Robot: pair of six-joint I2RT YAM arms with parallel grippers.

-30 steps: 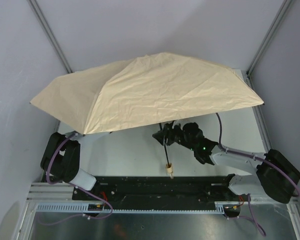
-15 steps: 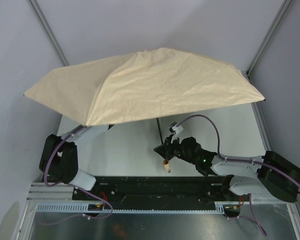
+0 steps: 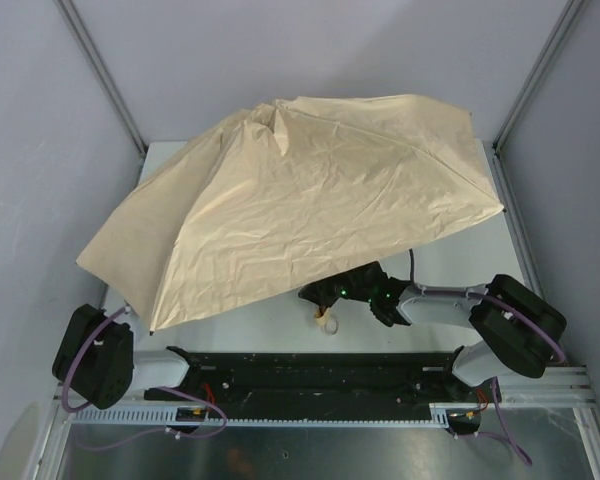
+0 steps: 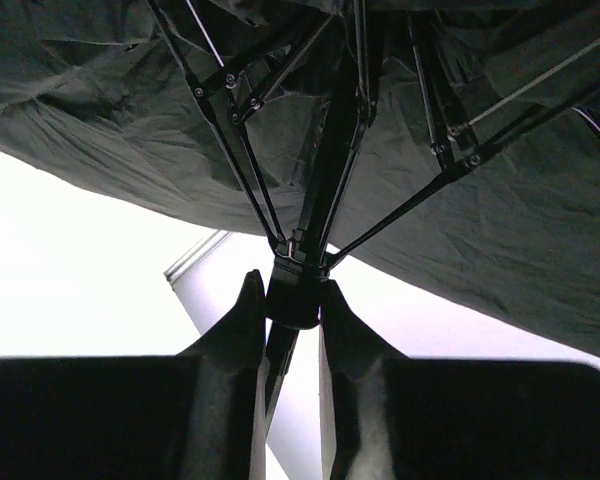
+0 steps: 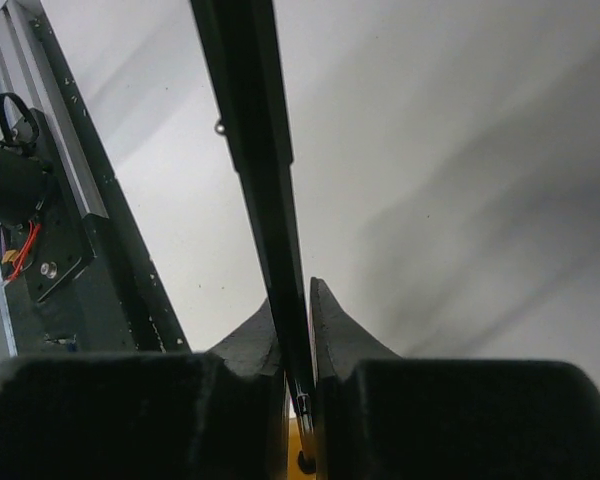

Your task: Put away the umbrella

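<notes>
The umbrella's beige canopy is spread and tilted over most of the table, its low edge at the front left. Below its front edge the small tan handle lies near the table. My right gripper is just above the handle, shut on the thin dark shaft, which runs between its fingers. My left gripper is hidden under the canopy in the top view. In the left wrist view it is shut on the dark sliding hub, where the ribs fan out beneath the fabric.
A black rail runs along the near edge in front of both arm bases. Grey walls and metal frame posts close in the table on three sides. The canopy edge overhangs the left side near my left arm's base.
The canopy has sagged and tipped down toward the front left. My right gripper slid down the shaft toward the handle and closed on it. My left arm shifted sideways under the fabric.
</notes>
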